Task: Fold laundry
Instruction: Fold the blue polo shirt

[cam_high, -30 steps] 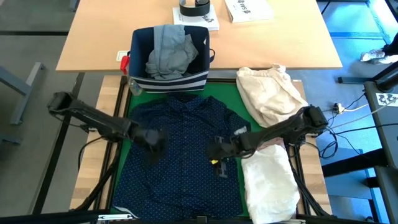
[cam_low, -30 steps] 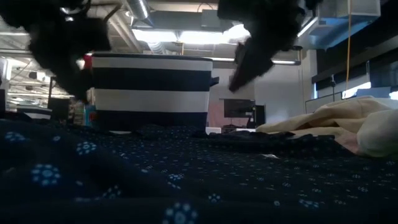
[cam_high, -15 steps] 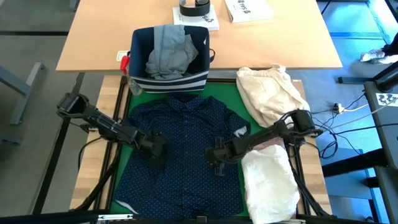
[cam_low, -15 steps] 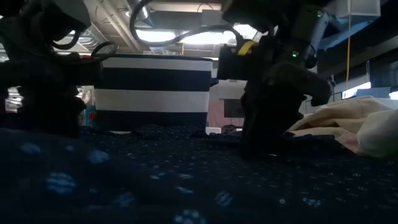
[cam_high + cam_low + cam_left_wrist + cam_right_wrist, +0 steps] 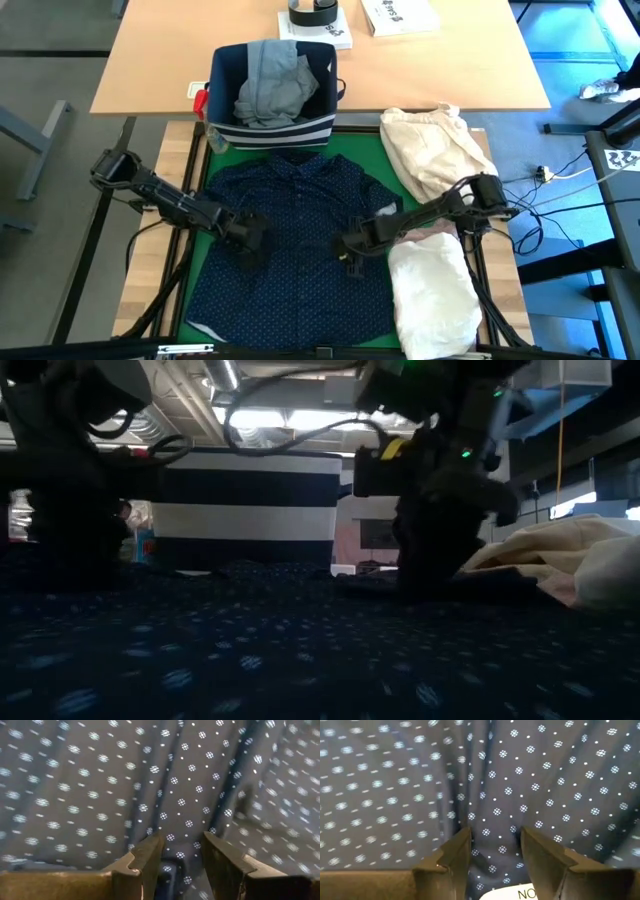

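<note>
Navy white-dotted shirt (image 5: 290,240) lies spread flat on the green mat (image 5: 355,145) of the counter, collar toward the bin; it fills both wrist views and the low view's foreground. Two grippers are down on it, one per arm. Left gripper (image 5: 250,245) sits on the shirt's left half, fingers parted with a raised fold of dotted fabric running between them (image 5: 177,847); whether it is pinched or just straddled, cannot tell. Right gripper (image 5: 350,258) is on the shirt's right half near the sleeve, fingers likewise apart over a ridge of fabric (image 5: 492,845), grip not clear either. In the low view both stand on the cloth, well apart. One navy fabric bin with white stripes (image 5: 270,125) sits at the far edge of the mat, touching the collar, with one light grey jeans bundle (image 5: 270,85) stuffed inside. Right of the shirt: one cream-beige cloth bundle (image 5: 435,150) far, one white shirt (image 5: 435,295) near, with a sliver of pale pink top (image 5: 440,237) between them. Two books (image 5: 400,15) on the wooden table behind.
</note>
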